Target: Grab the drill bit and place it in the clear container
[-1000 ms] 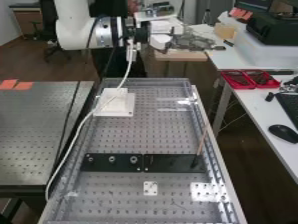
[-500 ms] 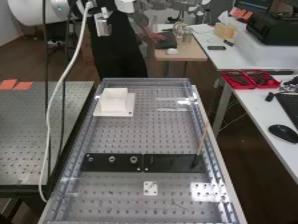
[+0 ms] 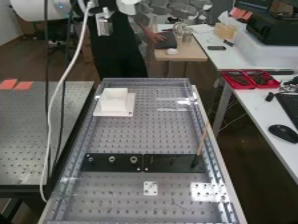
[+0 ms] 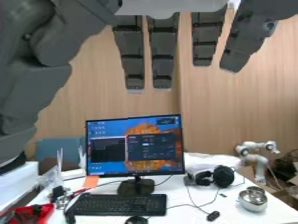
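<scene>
Robot hand (image 4: 161, 55) is being held with straight fingers; beyond it, a monitor (image 4: 106, 150) is being carried by the worktop (image 4: 233, 211).

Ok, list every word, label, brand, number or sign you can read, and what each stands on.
No text is readable enough to quote.
Monitor: any lettering too small.
Keyboard: key marks too small.
Orange slips: no readable writing.

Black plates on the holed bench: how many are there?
2, end to end across the bench: one black plate with three round fittings, and the other black plate with a thin brownish stick leaning at its outer end. None looks hidden.
</scene>
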Controlling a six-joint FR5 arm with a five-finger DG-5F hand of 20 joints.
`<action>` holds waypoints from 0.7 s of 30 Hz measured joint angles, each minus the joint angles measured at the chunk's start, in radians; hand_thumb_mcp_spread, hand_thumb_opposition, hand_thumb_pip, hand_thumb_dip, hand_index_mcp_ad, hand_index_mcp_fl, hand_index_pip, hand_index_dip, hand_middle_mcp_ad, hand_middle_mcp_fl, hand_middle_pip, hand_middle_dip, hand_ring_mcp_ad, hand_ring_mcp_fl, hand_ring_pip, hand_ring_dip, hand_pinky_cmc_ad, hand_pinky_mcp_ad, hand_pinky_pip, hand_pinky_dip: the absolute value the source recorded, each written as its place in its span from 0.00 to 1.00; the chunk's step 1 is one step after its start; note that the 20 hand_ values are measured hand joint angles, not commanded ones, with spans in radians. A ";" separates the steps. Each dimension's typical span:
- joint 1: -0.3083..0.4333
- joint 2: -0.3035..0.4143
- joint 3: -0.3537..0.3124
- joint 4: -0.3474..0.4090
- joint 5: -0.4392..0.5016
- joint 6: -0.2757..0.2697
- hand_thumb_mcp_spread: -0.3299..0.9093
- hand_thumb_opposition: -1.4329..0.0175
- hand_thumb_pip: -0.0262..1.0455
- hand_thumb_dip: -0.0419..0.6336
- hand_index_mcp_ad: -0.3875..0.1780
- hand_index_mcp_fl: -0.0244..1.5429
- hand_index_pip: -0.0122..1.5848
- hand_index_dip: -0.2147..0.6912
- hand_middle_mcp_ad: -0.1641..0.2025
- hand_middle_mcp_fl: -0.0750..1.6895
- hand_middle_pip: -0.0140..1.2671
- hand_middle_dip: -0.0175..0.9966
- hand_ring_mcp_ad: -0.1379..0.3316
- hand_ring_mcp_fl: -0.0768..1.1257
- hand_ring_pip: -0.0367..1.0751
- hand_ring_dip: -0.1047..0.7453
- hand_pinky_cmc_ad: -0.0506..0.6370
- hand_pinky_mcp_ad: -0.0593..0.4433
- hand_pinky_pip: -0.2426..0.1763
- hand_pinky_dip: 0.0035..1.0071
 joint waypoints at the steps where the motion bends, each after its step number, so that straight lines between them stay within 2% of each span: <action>1: 0.000 -0.002 0.002 -0.007 -0.009 0.003 0.46 0.51 0.27 0.12 0.68 0.27 0.03 0.69 0.69 0.21 0.10 0.26 0.77 0.10 0.14 0.19 0.60 0.68 0.44 0.17; 21: -0.027 -0.001 -0.004 -0.006 -0.064 0.016 0.46 0.51 0.27 0.12 0.69 0.27 0.03 0.68 0.70 0.21 0.10 0.26 0.78 0.10 0.14 0.19 0.60 0.67 0.44 0.17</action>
